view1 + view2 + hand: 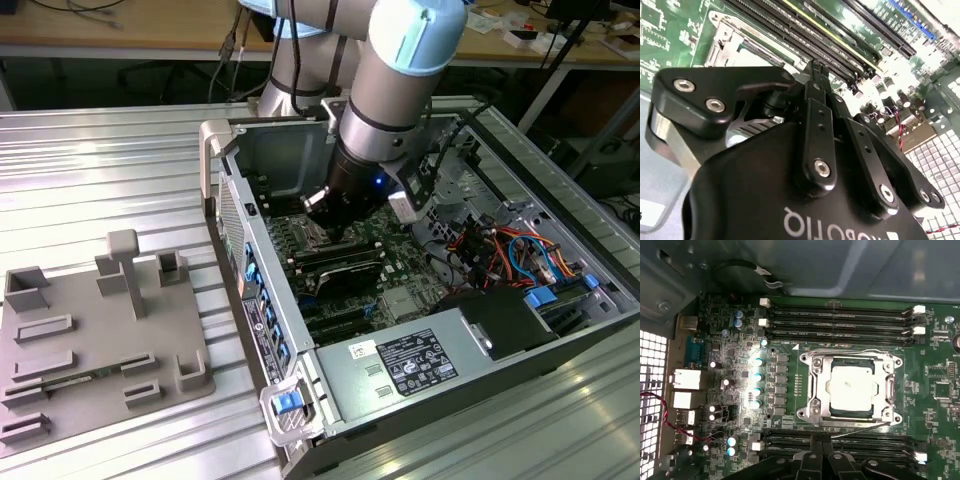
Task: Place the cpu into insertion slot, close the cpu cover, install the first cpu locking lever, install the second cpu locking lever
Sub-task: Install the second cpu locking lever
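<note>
Black metal links of the gripper [816, 75] lie closest to the lens in the second wrist view, and its two thin fingers [818, 80] are pressed together at the tip with nothing between them. They point down at the long black memory slots [805, 30] on the green circuit board [670, 30].

In the first wrist view the small flat square cpu [852, 386] with its dull silver-grey top sits inside the insertion slot [818, 415], the square black socket with a silvery rim. The cpu cover [816, 371], a shiny metal frame with a large square window, lies flat over it, so the chip shows through the window. One thin wire lever [860, 429] runs along the socket edge just beside the near memory slots, and another [850, 353] runs along the opposite edge; I cannot tell if they are hooked.

In the exterior view the grey robot arm [400, 80] reaches down into the open grey computer case [215, 150], and the gripper [333, 232] hangs just above the board. On the exterior view's left a grey plastic fixture tray [100, 340] rests on the ribbed metal table [100, 170], well apart from the case.
</note>
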Motion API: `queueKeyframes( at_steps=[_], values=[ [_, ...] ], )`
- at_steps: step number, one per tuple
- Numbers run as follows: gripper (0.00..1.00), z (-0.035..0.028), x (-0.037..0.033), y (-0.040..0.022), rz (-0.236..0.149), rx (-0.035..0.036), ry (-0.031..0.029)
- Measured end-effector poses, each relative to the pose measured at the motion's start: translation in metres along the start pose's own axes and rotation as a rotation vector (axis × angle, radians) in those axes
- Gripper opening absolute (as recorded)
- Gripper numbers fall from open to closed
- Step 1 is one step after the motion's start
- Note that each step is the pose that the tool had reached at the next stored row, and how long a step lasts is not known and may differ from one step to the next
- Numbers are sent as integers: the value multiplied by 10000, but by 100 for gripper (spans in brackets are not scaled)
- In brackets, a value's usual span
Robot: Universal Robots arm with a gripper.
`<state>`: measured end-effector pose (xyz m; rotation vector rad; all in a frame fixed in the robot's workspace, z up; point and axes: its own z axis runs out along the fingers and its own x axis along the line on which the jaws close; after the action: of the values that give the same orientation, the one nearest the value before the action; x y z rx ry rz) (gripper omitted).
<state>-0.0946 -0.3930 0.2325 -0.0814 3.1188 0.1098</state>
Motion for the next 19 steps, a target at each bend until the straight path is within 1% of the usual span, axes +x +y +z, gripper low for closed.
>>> queueKeyframes(
  at_steps=[1, 3, 11, 13, 15, 16, 19],
  values=[
    [11, 108, 57, -11, 9, -300, -16],
    [11, 122, 59, -13, 7, -313, -16],
    [11, 189, 81, -16, 10, -419, -21],
    [11, 206, 91, -17, 11, -465, -24],
    [11, 216, 95, -14, 11, -538, -28],
    [11, 218, 95, -12, 11, -554, -27],
    [11, 230, 96, -7, 15, -641, -34]
  ],
)
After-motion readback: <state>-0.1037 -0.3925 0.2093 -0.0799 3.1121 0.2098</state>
